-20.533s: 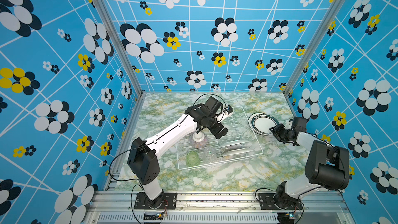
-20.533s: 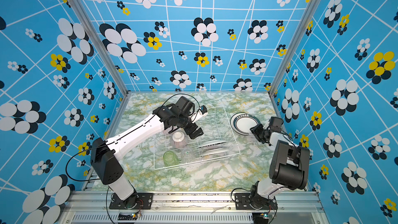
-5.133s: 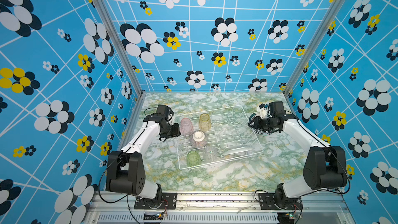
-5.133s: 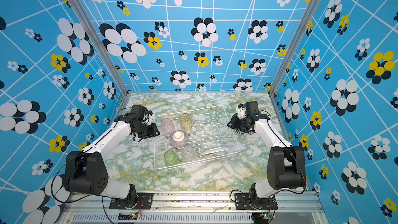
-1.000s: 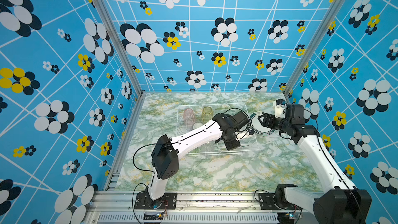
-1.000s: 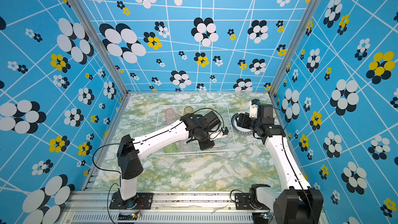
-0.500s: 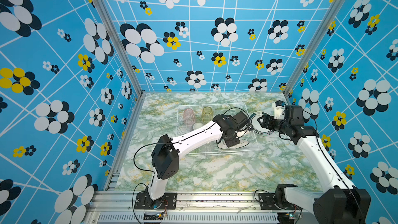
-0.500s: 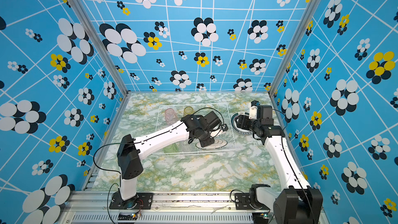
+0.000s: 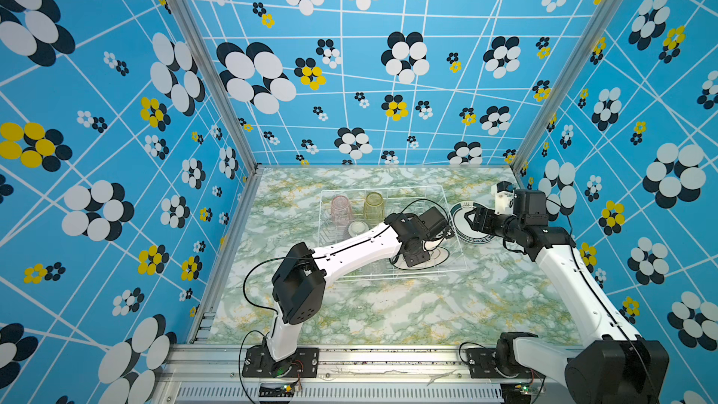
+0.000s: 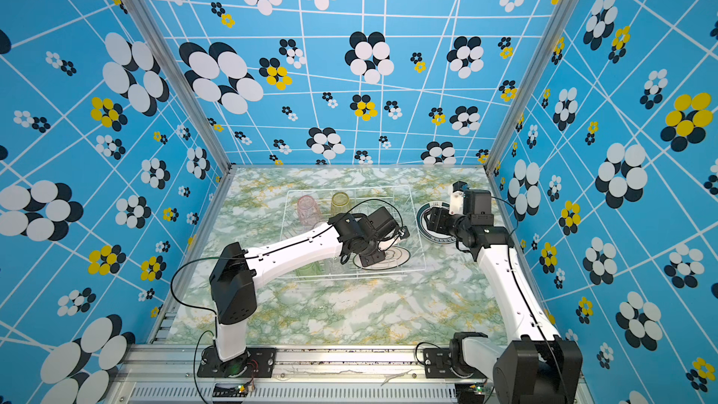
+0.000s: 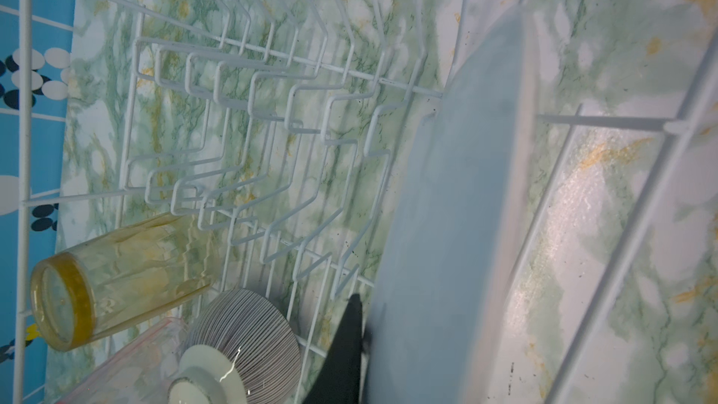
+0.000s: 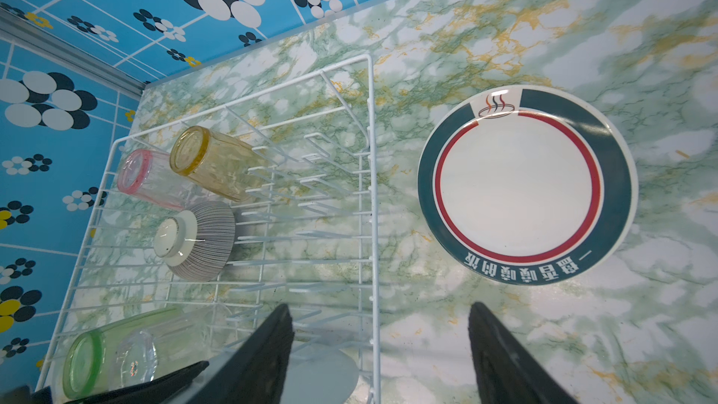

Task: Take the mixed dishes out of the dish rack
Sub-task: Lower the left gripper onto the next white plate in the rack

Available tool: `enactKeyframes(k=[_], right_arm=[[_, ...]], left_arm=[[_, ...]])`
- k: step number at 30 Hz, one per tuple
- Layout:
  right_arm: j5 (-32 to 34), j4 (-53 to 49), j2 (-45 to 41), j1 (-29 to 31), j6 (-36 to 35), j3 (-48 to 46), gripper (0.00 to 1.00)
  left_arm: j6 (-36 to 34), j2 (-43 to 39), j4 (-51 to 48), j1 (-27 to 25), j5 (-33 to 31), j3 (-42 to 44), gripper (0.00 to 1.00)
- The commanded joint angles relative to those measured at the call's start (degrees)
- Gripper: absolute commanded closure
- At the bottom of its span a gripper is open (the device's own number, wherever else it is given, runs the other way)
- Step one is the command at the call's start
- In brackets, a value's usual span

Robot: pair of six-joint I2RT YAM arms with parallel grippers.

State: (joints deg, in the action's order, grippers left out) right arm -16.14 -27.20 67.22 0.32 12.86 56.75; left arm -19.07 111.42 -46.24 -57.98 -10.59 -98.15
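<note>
Nearest the arm bases, the marble-patterned table (image 9: 388, 312) lies bare up to the front rim of the dish rack (image 9: 388, 189). The left arm's white forearm crosses over the rack's front-left part. It covers most of the green tumbler (image 12: 116, 347) and the clear tumbler (image 12: 136, 359) in both top views. The right wrist view shows those two touching side by side in that corner.

At the rack's front-right part, the left gripper (image 9: 413, 262) is clenched on the gripped plate (image 9: 437, 260). This plate sits inside the rack, leaning low with a plain white face turned up. Its wide axis runs left to right across the rack. The left wrist view sees it nearly edge-on, with one dark finger (image 11: 345, 343) against it.

Further back, the striped bowl (image 9: 357, 229) rests upside down, foot ring up. Behind it, in the far-left corner, the pink tumbler (image 9: 341, 207) and the yellow tumbler (image 9: 373, 205) seem to stand mouth down, long axes upright. The plate dividers (image 11: 272, 141) fill the far-right part.

Beyond the rack's right wire wall, the second plate (image 9: 460, 233) lies flat and face up on the table, its logo toward the far wall. The right gripper (image 9: 476, 219) hangs over it, released, with nothing between its jaws.
</note>
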Motion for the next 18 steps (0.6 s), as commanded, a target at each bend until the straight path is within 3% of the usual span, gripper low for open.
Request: enactKeyframes(k=[1,18], right_arm=[[0.4,0.5,-0.2,-0.4,0.8,-0.5,0.27],[0.2,1.4,-0.4,-0.5,1.6,-1.2,0.27]], left_arm=[[3.4,-2.0,1.5,0.1,0.7,0.5,0.97],[1.4,-7.6,5.3,0.5,1.6,4.6,1.00]])
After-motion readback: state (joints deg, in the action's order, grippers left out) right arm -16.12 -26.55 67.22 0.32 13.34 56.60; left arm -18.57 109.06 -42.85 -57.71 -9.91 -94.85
